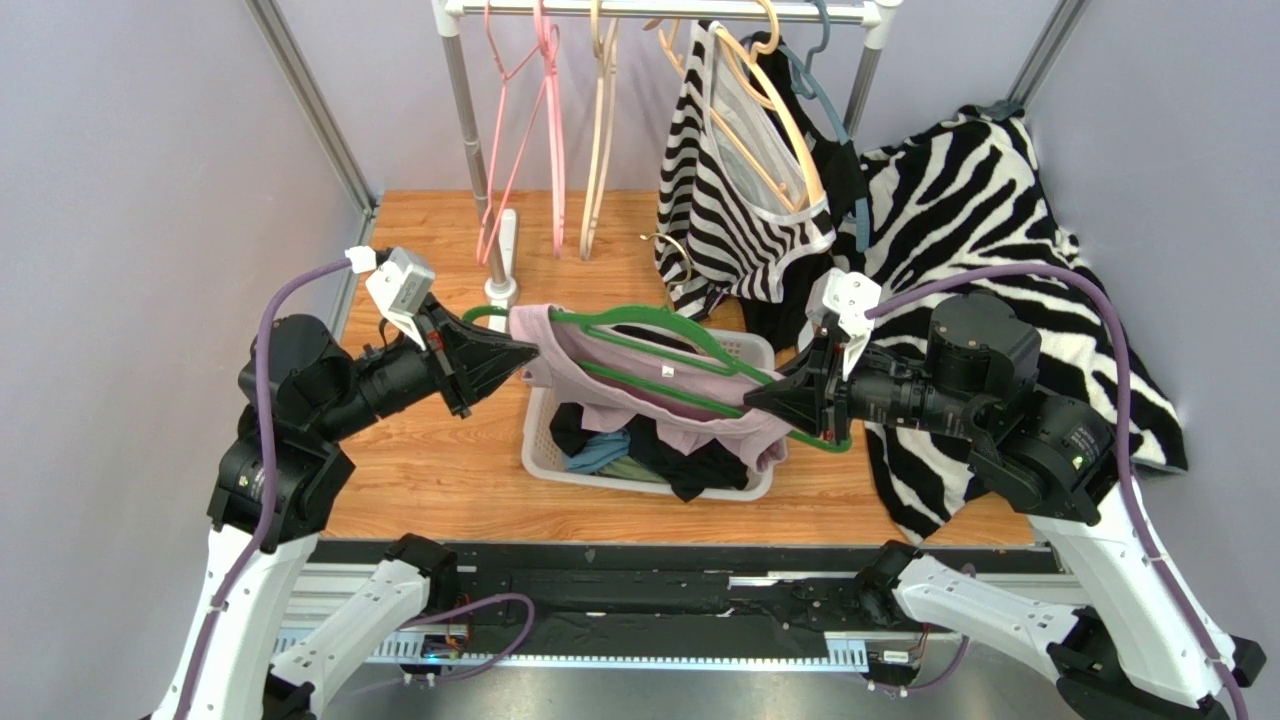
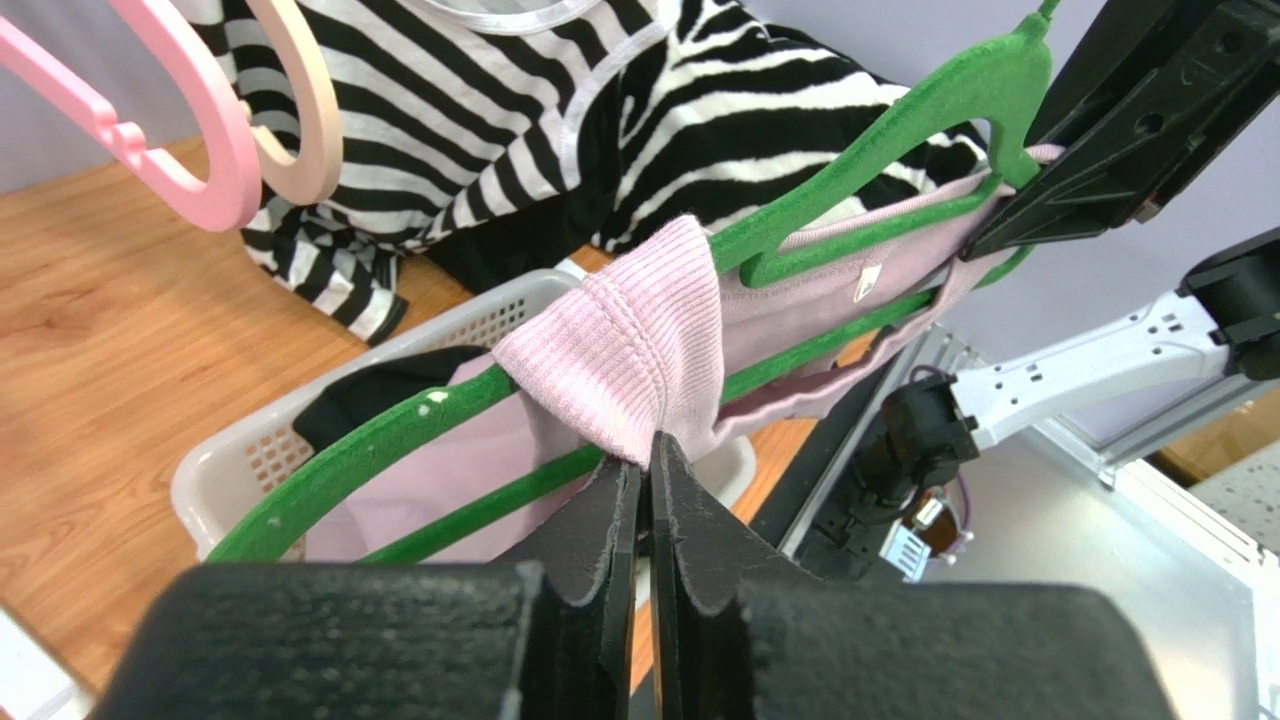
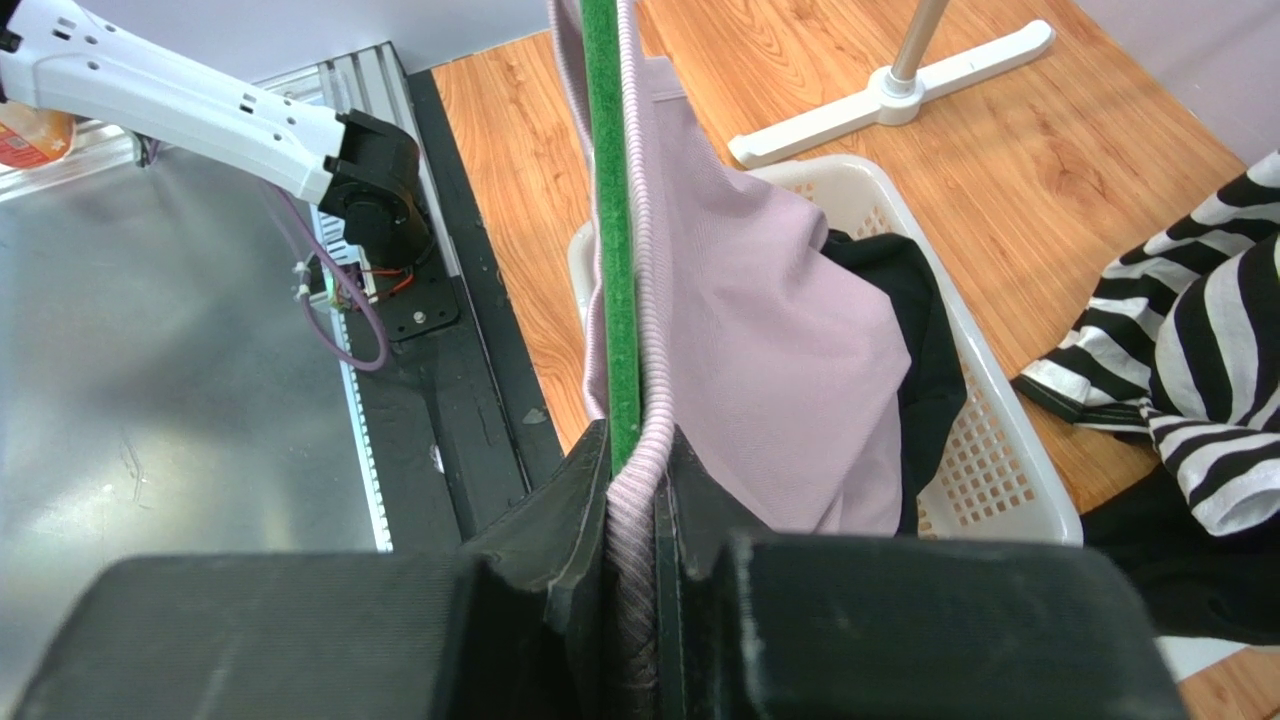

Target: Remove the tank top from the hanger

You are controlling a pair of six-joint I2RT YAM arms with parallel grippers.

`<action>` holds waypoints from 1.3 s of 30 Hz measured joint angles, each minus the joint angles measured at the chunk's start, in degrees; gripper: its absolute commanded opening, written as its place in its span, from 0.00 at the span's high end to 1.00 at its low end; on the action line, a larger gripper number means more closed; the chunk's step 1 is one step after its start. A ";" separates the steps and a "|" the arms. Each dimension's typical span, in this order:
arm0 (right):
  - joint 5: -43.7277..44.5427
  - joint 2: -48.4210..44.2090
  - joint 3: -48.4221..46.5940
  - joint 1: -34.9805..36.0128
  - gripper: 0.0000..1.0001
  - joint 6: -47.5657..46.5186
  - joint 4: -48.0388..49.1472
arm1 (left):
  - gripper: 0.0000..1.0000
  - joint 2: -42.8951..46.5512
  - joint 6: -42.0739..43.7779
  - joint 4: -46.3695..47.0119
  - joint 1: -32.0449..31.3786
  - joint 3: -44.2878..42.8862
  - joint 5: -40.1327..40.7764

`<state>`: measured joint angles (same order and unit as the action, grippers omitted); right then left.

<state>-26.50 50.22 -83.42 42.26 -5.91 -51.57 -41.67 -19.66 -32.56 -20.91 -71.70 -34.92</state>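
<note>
Above the white basket [image 1: 537, 438], mid-bench [image 1: 436, 240]: one green flocked hanger [image 1: 649, 320], held aloft between the two arms. It carries one pale pink ribbed tank top [image 1: 553, 342].

Left pincer [image 2: 649, 450]: jaws drawn almost together at the lower fold of the strap [image 2: 631, 345], where it wraps over the hanger's left shoulder. It appears to have the fabric pinched, though the contact sits right at the finger edge and is hard to confirm.

Right pincer [image 3: 631, 495]: clamped tight on the hanger's opposite end, with the garment's ribbed edge caught in the same bite.

Progress: early.
- Done: both grips look placed, one on cloth and one on the hanger.
- Not done: nothing is off yet. The strap still loops over the green arm, and the body of the top hangs toward the dark clothes in the basket.
- Left, by my reckoning: draw the left strap outward past the hanger's tip, free the far shoulder, then part garment and hanger.

Markings:
- One small white tag [image 2: 867, 281] sewn inside the neckline, too small to read.
- No brand or writing legible on the hanger or basket.
- None on the zebra-striped garment [image 1: 736, 180] hanging from the rail [image 1: 661, 12] behind.
</note>
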 measured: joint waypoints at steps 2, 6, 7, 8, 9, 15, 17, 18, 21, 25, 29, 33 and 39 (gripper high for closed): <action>0.50 0.00 0.00 0.00 1.00 -0.17 -0.52 | 0.95 0.39 0.39 -0.63 0.04 0.00 0.44; 1.75 -0.22 0.02 0.00 1.00 -0.61 -1.90 | 0.98 0.42 0.61 -2.19 0.31 -0.57 0.90; 2.10 -0.46 0.13 0.04 1.00 -0.68 -2.19 | 0.98 0.33 0.66 -2.54 0.48 -0.98 1.01; 2.29 -0.68 0.15 0.04 1.00 -0.76 -2.47 | 0.98 0.22 0.66 -2.69 0.63 -1.44 1.11; 2.56 -1.01 0.22 0.04 1.00 -0.85 -2.60 | 0.99 0.11 0.70 -2.86 0.81 -2.05 1.16; 3.80 -4.22 0.59 0.04 1.00 -1.05 -3.63 | 0.99 -0.76 0.92 -2.86 1.77 -5.62 1.55; 4.04 -5.53 0.79 0.04 1.00 -1.03 -4.39 | 0.99 -1.38 0.98 -2.93 2.23 -7.19 1.55; 4.17 -6.32 1.09 0.04 1.00 -1.03 -4.83 | 0.99 -1.77 1.09 -2.91 2.32 -8.11 1.60; 4.52 -9.46 2.51 0.07 1.00 -0.94 -5.79 | 0.99 -2.80 1.53 -2.86 3.26 -10.45 1.62; 4.63 -12.59 4.04 0.04 1.00 -0.70 -6.58 | 1.00 -3.23 2.19 -2.95 3.80 -11.21 1.60; 5.03 -15.15 4.24 0.04 1.00 -0.33 -7.78 | 0.99 -3.43 2.84 -3.04 3.96 -10.75 1.92; 4.92 -17.16 4.17 0.04 1.00 -0.33 -8.44 | 0.99 -3.39 3.52 -3.06 4.24 -8.92 2.45; 3.13 -18.38 3.98 0.04 1.00 -0.63 -9.38 | 0.99 -3.52 4.22 -3.08 4.74 -6.56 3.41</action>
<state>-23.38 31.83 -79.44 42.30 -6.55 -60.95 -45.19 -15.44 -35.64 -16.16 -78.26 -31.51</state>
